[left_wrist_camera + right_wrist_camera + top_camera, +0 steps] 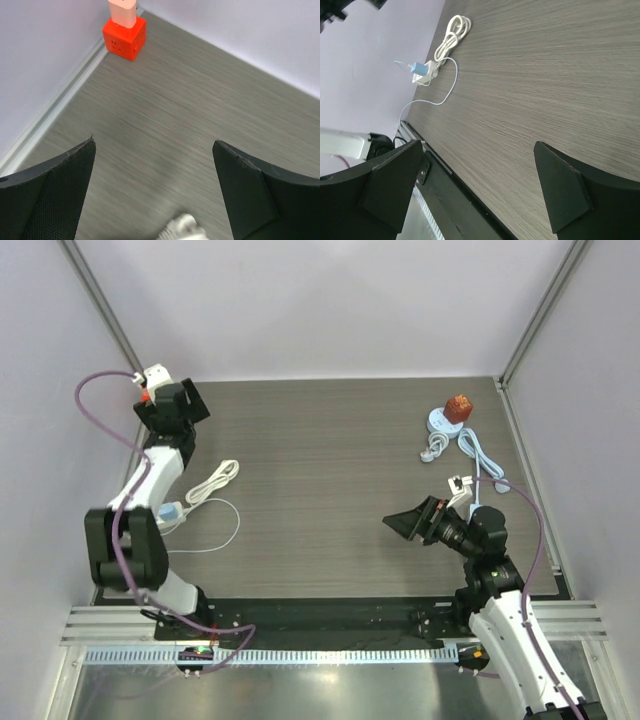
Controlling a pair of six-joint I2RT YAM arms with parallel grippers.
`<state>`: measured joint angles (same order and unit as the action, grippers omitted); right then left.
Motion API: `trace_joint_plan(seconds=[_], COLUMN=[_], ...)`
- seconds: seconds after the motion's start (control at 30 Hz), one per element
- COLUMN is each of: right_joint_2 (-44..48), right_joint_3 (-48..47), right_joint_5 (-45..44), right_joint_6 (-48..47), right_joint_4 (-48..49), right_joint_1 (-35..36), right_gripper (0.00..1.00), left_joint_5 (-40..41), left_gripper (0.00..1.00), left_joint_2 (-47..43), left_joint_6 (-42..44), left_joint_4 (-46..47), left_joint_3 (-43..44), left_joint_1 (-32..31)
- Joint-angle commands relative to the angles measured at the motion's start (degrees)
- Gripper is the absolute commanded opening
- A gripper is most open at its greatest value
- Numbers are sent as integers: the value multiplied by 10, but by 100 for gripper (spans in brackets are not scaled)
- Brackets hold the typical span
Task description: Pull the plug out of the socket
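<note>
A red cube socket (124, 37) stands in a table corner against the wall, with a pale plug (122, 10) upright in its top. In the top view only an orange-red sliver of the socket (146, 395) shows beside my left gripper (183, 400). In the left wrist view the left gripper (154, 142) is open and empty, short of the cube, with bare table between the fingers. My right gripper (400, 523) is open and empty over the table's near right; the right wrist view shows it wide open (478, 144).
A blue plug (170, 512) sits in a white adapter with a coiled white cable (222, 477) at the left, also in the right wrist view (418, 67). A dull red block on a round pale base (440, 422) with white cable lies far right. A blurred white object (182, 229) lies below the left gripper.
</note>
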<state>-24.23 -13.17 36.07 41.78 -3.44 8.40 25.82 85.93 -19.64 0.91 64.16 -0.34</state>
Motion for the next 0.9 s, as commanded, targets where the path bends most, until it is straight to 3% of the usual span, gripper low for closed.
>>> trace_joint_plan(seconds=[0.0, 0.13, 0.23, 0.4, 0.73, 0.87], right_joint_2=[-12, -43, -64, -119, -158, -162], right_joint_3=[-55, -96, -117, -157, -183, -187], right_joint_5=[38, 34, 20, 25, 36, 30], right_joint_6=[-34, -62, -73, -79, -79, -79], right_joint_4=[24, 12, 12, 12, 9, 10], right_joint_1=[-1, 9, 15, 15, 14, 14], right_gripper=[99, 100, 100, 100, 100, 100], left_joint_5=[-77, -196, -256, -246, -256, -222], left_gripper=[100, 100, 100, 100, 96, 96], left_joint_2=[74, 180, 239, 316, 426, 448], left_joint_6=[86, 76, 88, 148, 133, 103], left_joint_4=[80, 3, 7, 9, 16, 26], left_joint_3=[73, 213, 248, 302, 396, 417], left_joint_1=[63, 126, 156, 170, 180, 182])
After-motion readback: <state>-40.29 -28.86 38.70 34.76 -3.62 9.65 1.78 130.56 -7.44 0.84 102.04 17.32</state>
